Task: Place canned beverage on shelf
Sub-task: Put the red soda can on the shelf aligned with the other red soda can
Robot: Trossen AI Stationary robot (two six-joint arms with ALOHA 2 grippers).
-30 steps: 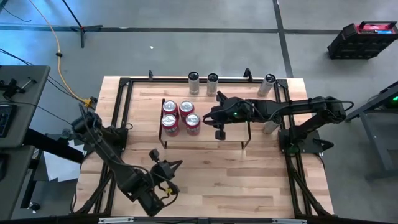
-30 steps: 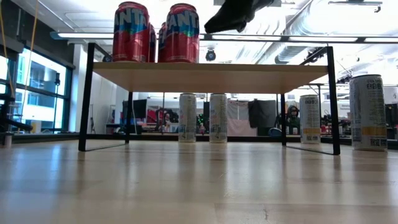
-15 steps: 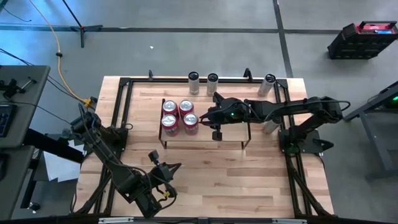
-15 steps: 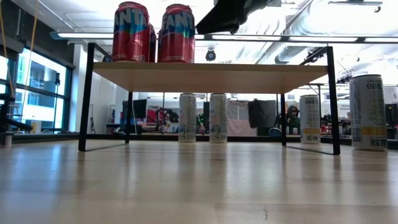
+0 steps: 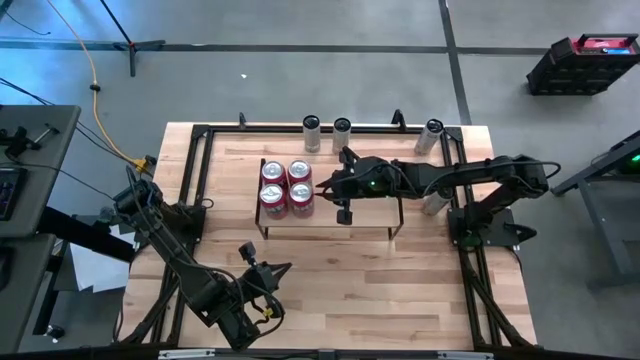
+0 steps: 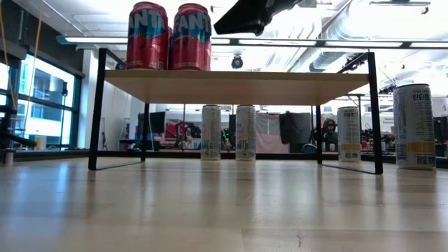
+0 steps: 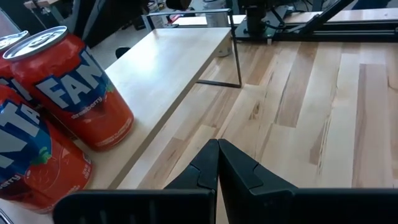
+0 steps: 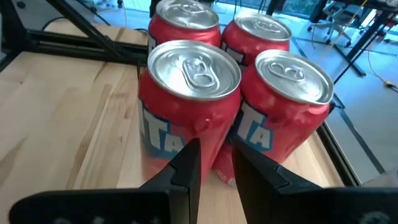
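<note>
Several red cans stand upright at the left end of the shelf (image 5: 370,215) (image 6: 238,78), packed together. My right gripper (image 5: 320,186) (image 8: 216,149) (image 6: 218,29) reaches over the shelf from the table's right, at the height of the can walls. Its fingers are only a narrow gap apart at the near right can (image 5: 300,196) (image 8: 186,106) (image 6: 192,38). My left gripper (image 5: 282,268) (image 7: 217,148) hovers shut over the near left part of the table, touching nothing. The red cans (image 7: 74,93) show beside it in the left wrist view. My right gripper rests its fingertips (image 8: 186,158) against the side wall (image 8: 199,127) of the near right can, on the side facing the table's right. The fingers come from the right, slanting slightly down. The can stands upright on the shelf, against its neighbours.
Tall slim silver cans stand on the table behind the shelf (image 5: 312,132) (image 5: 342,131) (image 5: 432,135), and one (image 5: 435,204) stands to its right (image 6: 414,126) under the right arm. Black rails (image 5: 300,128) frame the table. The shelf's right half is bare wood.
My right gripper has gone toward the table's left, pushing the near right red can. The can has slid left along the shelf, still upright, and now stands against the other red cans.
</note>
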